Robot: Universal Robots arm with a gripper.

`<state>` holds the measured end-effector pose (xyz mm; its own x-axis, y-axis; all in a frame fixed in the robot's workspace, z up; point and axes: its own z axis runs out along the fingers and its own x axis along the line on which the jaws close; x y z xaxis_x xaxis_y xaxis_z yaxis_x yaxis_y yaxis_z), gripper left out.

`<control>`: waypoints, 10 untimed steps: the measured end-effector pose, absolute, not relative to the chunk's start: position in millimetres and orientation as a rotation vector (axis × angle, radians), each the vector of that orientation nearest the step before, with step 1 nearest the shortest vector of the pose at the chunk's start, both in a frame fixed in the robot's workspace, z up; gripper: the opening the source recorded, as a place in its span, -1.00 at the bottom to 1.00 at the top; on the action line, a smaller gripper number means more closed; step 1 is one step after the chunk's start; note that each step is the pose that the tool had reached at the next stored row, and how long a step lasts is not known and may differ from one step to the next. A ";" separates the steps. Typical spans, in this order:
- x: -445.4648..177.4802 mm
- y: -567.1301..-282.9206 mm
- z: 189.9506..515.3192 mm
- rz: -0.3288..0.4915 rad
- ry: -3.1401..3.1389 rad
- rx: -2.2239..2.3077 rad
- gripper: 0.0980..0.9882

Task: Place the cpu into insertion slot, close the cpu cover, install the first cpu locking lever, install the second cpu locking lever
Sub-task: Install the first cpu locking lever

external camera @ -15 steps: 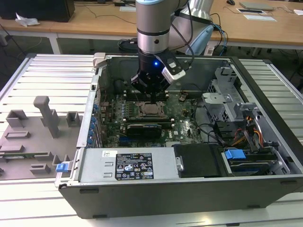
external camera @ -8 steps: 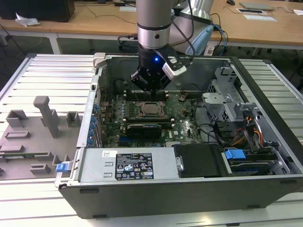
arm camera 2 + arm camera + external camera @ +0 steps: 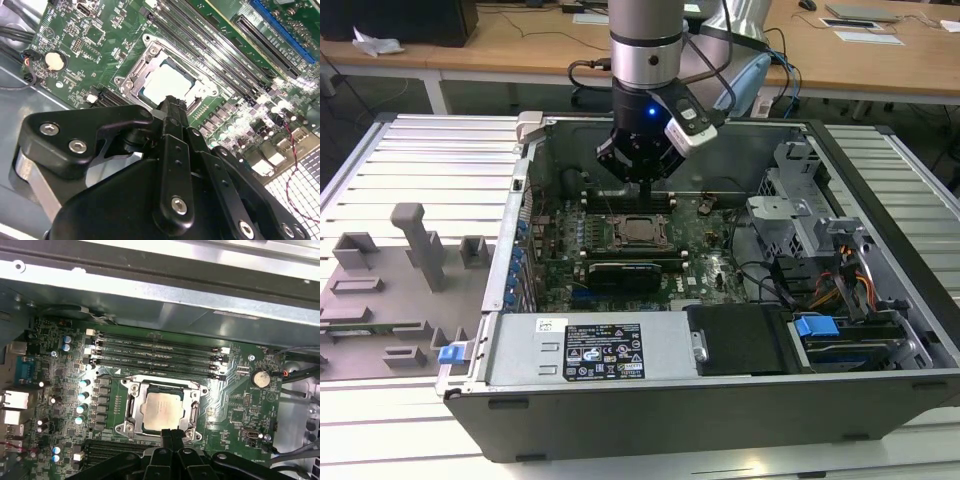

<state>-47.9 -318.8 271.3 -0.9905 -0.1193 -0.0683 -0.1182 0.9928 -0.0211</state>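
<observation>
Setting: grey slatted desk carrying an open computer case.
End effector: fingers pressed together, holding nothing, just over the socket's edge.
Cpu: seated flat in the socket.
Cover: lying flat, framing the cpu.
Around: green motherboard.

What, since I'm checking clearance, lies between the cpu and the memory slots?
In the first wrist view, an edge of the cpu cover and a strip of green board lie between the cpu and the memory slots.
</observation>
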 end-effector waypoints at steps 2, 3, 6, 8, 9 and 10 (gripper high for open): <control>-47.9 -318.8 271.5 -0.026 3.067 -0.183 -0.98; -48.4 -318.8 271.5 -0.027 3.067 -0.183 -0.98; -55.3 -318.5 271.4 -0.026 3.067 -0.183 -0.98; -60.2 -318.2 271.2 -0.026 3.067 -0.183 -0.98; -65.3 -318.0 271.1 -0.026 3.067 -0.183 -0.98; -69.7 -317.8 270.9 -0.026 3.067 -0.183 -0.98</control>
<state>-69.7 -317.8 270.9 -0.9905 -0.1194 -0.0681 -0.1182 0.9928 -0.0213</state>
